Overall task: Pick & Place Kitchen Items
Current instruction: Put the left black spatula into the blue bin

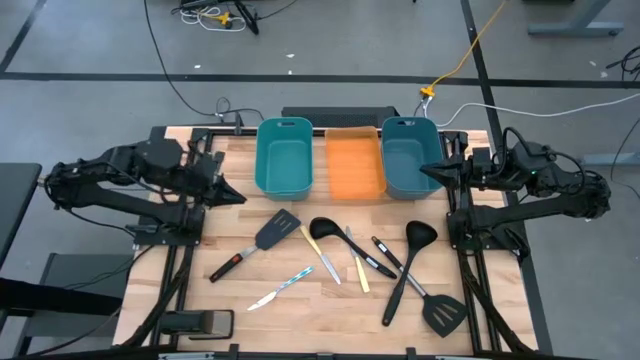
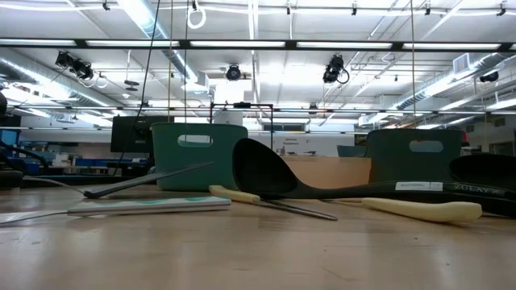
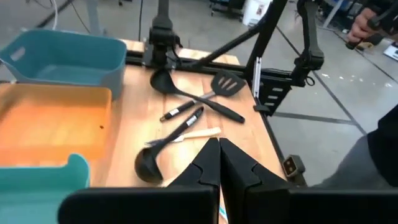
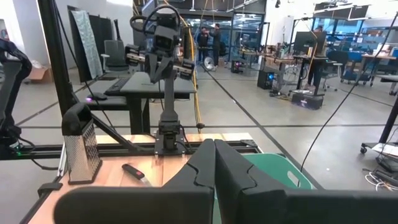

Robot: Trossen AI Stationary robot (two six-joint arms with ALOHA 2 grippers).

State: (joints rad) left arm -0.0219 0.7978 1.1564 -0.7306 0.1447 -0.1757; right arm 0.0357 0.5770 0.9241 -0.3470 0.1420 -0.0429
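Observation:
Several slim utensils lie flat on the wooden table in the high view. There is a black spatula [image 1: 272, 233] with a red-tipped handle, a black ladle [image 1: 324, 229], pale-yellow-handled knives [image 1: 322, 256], a light-blue-handled knife [image 1: 281, 288], a black spoon [image 1: 409, 264] and a second spatula [image 1: 441, 311]. My left gripper [image 1: 238, 196] [image 3: 219, 154] hangs shut over the table's left side, near the left teal bin. My right gripper [image 1: 424, 170] [image 4: 214, 155] is shut over the right teal bin. Neither touches anything.
Two teal bins [image 1: 284, 157] [image 1: 410, 158] stand at the far edge with an orange tray [image 1: 355, 166] between them. A metal grater [image 4: 81, 151] shows in the right wrist view. People stand far off in the room; a person's hand [image 3: 367, 23] shows beyond the table.

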